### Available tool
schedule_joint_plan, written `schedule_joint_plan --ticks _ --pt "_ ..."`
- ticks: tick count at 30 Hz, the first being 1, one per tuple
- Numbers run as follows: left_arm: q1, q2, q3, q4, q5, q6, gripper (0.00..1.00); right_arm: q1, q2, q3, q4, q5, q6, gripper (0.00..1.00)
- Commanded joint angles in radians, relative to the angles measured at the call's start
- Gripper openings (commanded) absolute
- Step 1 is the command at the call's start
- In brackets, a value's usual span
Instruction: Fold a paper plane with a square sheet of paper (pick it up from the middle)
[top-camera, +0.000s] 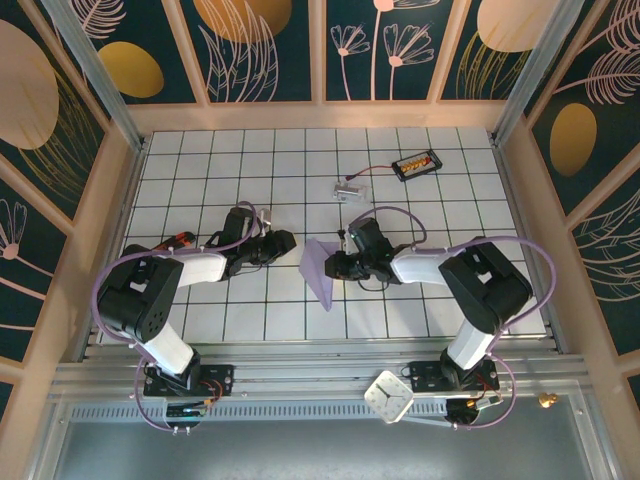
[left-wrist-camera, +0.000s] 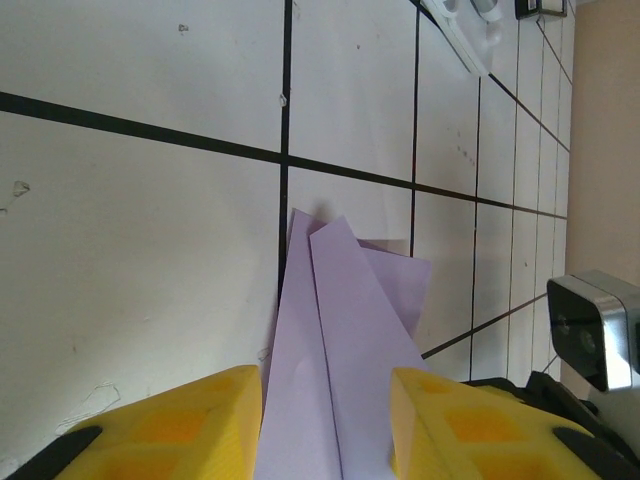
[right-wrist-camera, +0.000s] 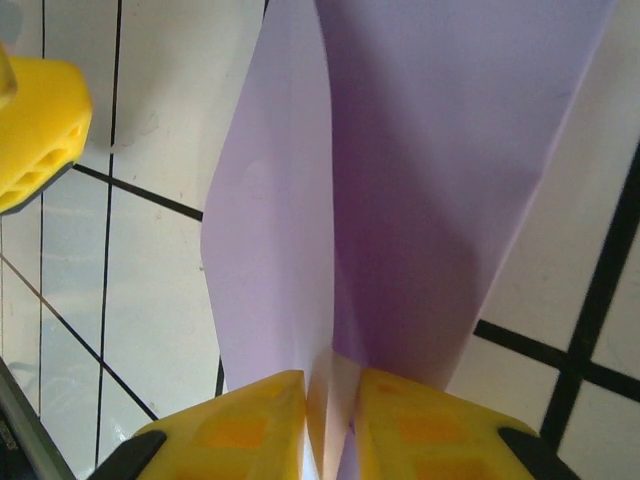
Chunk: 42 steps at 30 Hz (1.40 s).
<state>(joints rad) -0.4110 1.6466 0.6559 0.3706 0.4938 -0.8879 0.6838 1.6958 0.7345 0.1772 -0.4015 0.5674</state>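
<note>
Wrist view — right fingers pinch paper plane (overhead: unclear).

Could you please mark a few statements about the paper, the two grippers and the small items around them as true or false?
1. The right gripper has its jaws closed on a fold of the lavender paper. True.
2. The left gripper has its jaws clamped shut. False: they stand apart, with the paper running between them.
3. The paper is a flat, unfolded square. False: it is folded into a tapered shape.
4. The white clock sits on the tiles beside the paper. False: it lies off the tiles, at the near edge by the right arm's base.
5. A clear piece with a wire lies farther back than the paper. True.
</note>
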Motion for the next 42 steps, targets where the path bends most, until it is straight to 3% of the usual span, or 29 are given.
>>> schedule_joint_plan --ticks 1,3,6,11,15,19,24,29,33,38,42 --pt "0.001 0.004 -0.001 -0.005 0.008 0.017 0.39 0.010 0.014 0.032 0.030 -0.019 0.003 0.11" --pt "0.001 0.000 0.005 -0.012 0.007 0.023 0.39 0.003 -0.011 0.036 -0.002 -0.013 -0.016 0.01" --pt "0.004 -0.025 0.023 -0.048 -0.017 0.043 0.40 -0.042 -0.115 0.049 -0.163 0.075 -0.083 0.00" --pt "0.020 -0.086 0.025 -0.053 -0.062 0.052 0.43 -0.031 -0.264 0.208 -0.644 0.514 -0.185 0.00" --pt "0.034 -0.109 0.020 -0.056 -0.091 0.059 0.45 0.094 -0.239 0.363 -0.918 0.883 -0.117 0.00" --pt "0.061 -0.120 0.000 -0.059 -0.114 0.061 0.46 0.209 -0.076 0.476 -1.011 1.013 -0.023 0.00" --pt "0.086 -0.135 -0.020 -0.095 -0.167 0.083 0.48 0.310 0.201 0.586 -0.948 0.991 0.034 0.01" --pt "0.100 -0.162 -0.054 -0.101 -0.207 0.091 0.51 0.384 0.337 0.720 -0.830 0.855 0.038 0.19" --pt "0.100 -0.184 -0.074 -0.087 -0.174 0.073 0.51 0.404 0.254 0.686 -0.711 0.752 0.019 0.25" --pt "0.089 -0.202 -0.120 0.003 -0.042 -0.013 0.50 0.370 0.035 0.494 -0.556 0.615 -0.011 0.30" --pt "0.052 -0.252 -0.128 -0.027 -0.037 -0.016 0.50 0.296 -0.137 0.321 -0.448 0.488 -0.005 0.37"
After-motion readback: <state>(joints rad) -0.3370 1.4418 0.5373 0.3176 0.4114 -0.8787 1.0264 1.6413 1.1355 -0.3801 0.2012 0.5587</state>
